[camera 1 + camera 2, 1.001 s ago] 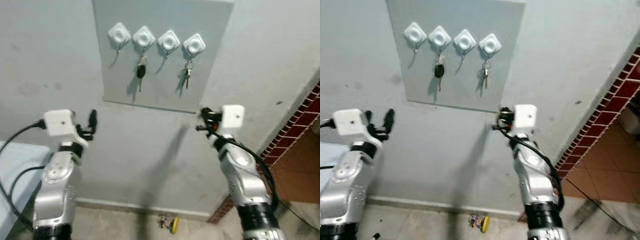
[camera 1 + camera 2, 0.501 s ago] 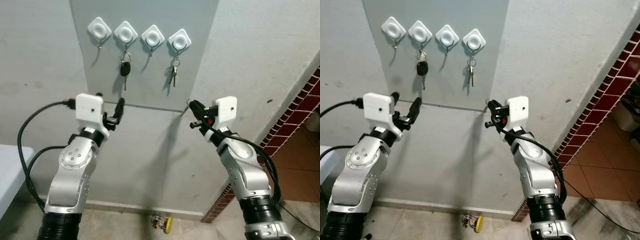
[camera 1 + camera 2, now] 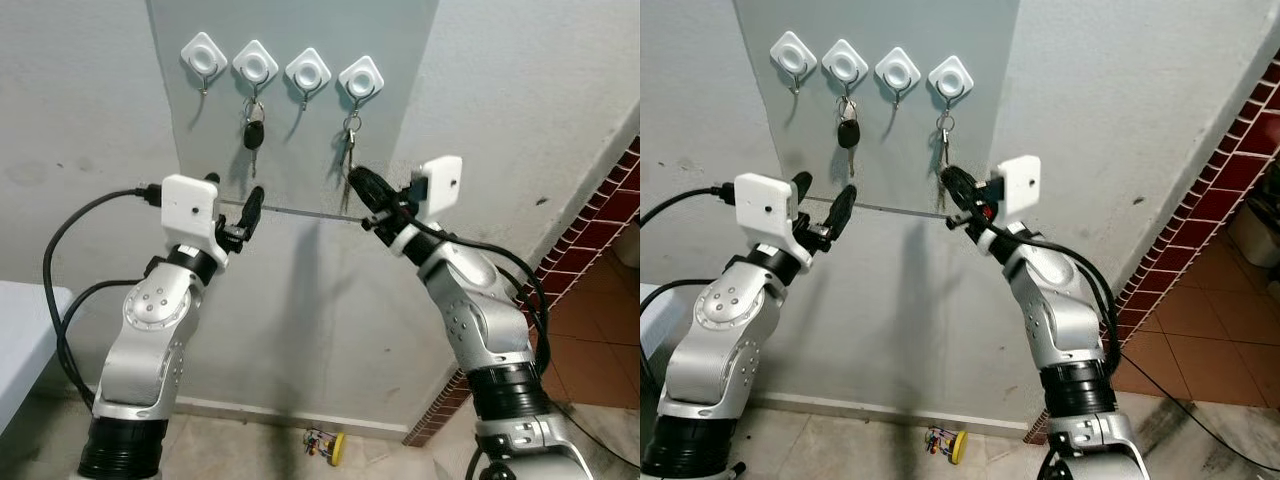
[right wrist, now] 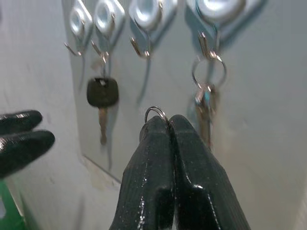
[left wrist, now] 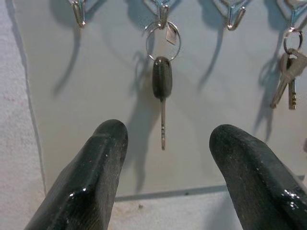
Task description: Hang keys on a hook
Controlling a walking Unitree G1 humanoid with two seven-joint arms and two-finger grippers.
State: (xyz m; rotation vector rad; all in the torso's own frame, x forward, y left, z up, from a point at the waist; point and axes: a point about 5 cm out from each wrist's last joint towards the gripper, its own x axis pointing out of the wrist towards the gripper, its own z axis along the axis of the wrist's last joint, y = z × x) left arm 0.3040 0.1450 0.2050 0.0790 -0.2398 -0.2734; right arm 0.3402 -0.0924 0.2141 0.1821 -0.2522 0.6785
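We face a grey wall panel (image 3: 300, 120) that carries a row of four white hooks (image 3: 283, 67). The second hook from the left (image 3: 255, 67) holds a black-headed key (image 3: 253, 134) on a ring. The rightmost hook (image 3: 360, 77) holds a small bunch of silver keys (image 3: 348, 150). The leftmost hook (image 3: 204, 56) and the third hook (image 3: 307, 72) carry nothing. Our right gripper (image 4: 169, 123) is raised in front of the panel, just below and beside the silver bunch. Its jaws are clenched together, and a small metal key ring (image 4: 157, 114) pokes up from between the tips; in the right wrist view we see the ring pinched there, but we cannot make out any key hanging from it. The ring sits below the third hook and the rightmost hook and touches neither. Our left gripper (image 5: 165, 139) is held up at the lower edge of the panel, below the black-headed key. Its jaws are released, spread well apart, with nothing between them; in the left wrist view the key hangs in the gap between the two fingers (image 5: 103, 158) but farther off, on the panel. On the floor, at the foot of the wall, lies a small yellow object (image 3: 333, 444). A red brick edge (image 3: 600, 250) runs down the right side of the scene.
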